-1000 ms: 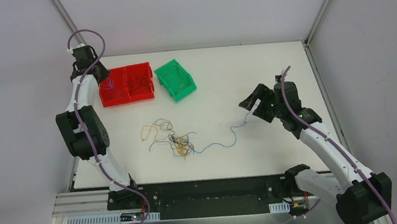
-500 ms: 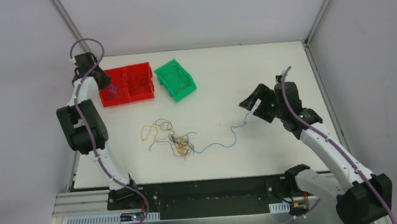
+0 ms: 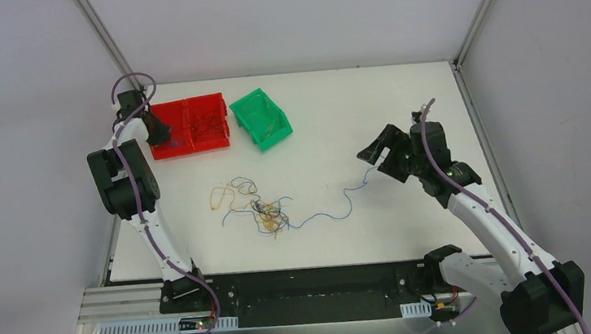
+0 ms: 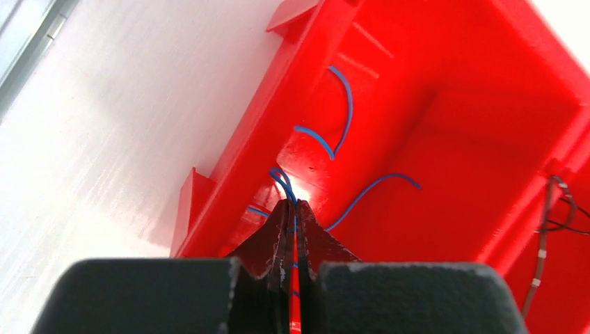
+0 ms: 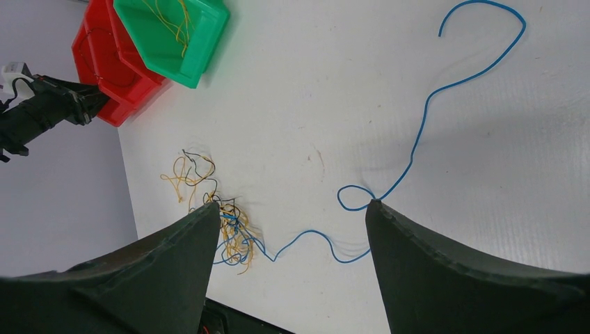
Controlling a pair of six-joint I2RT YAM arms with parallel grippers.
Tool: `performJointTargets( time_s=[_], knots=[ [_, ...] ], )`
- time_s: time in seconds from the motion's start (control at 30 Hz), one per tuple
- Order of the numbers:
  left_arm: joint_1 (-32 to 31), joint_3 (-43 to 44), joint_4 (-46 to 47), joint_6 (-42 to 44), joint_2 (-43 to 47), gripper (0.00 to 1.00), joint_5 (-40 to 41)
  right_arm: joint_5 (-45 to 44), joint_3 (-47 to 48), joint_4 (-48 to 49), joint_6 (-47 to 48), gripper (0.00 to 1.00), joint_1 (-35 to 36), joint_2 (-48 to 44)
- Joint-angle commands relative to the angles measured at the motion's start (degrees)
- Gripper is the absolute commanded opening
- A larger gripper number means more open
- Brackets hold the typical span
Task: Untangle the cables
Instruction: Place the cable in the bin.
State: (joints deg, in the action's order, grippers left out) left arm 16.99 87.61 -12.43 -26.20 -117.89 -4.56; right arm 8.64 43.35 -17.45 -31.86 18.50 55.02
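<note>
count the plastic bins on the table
3: left red bin and right red bin side by side, far left; green bin just right of them. None appears hidden.

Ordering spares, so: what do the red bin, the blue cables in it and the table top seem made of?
The red bin: glossy moulded plastic, judging by bright sheen and moulded tabs. The blue cables: thin wires in smooth, probably plastic insulation, holding springy curves; core unseen. The table top: matte white sheet with faint parallel lines, maybe corrugated plastic; uncertain.
</note>
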Motion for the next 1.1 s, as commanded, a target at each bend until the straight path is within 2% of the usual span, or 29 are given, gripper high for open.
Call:
performJointTargets(
  time_s=[0.0, 0.23, 0.53, 0.67, 0.87, 1.07],
  knots=[
    [0.7, 2.9, -1.5, -1.7, -0.7, 0.03, -2.3, 0.6, 0.2, -0.8, 1.1, 0.80, -0.7, -1.3],
    [0.7, 6.9, -5.6, -0.2, -1.6, 0.19, -3.4, 0.6, 0.0, -1.2, 1.3, 0.80, -1.0, -1.9],
    [0.7, 8.5, -6.9, 0.9, 3.5, 0.36, -3.7, 1.0, -0.3, -1.3, 1.3, 0.80, -1.4, -2.0],
    [0.7, 8.5, -7.0, 0.1, 5.5, 0.52, -3.4, 1.3, -0.1, -1.0, 1.1, 0.80, -1.3, -1.6],
    [0.7, 8.4, -7.5, -1.3, 8.4, 0.91, -2.7, 1.6, -0.1, -0.8, 1.0, 0.80, -1.4, -1.2],
    [0.7, 8.0, -8.2, -2.1, 11.7, 0.99, -3.8, 1.7, -0.2, -0.4, 0.9, 0.80, -1.4, -0.8]
  ],
)
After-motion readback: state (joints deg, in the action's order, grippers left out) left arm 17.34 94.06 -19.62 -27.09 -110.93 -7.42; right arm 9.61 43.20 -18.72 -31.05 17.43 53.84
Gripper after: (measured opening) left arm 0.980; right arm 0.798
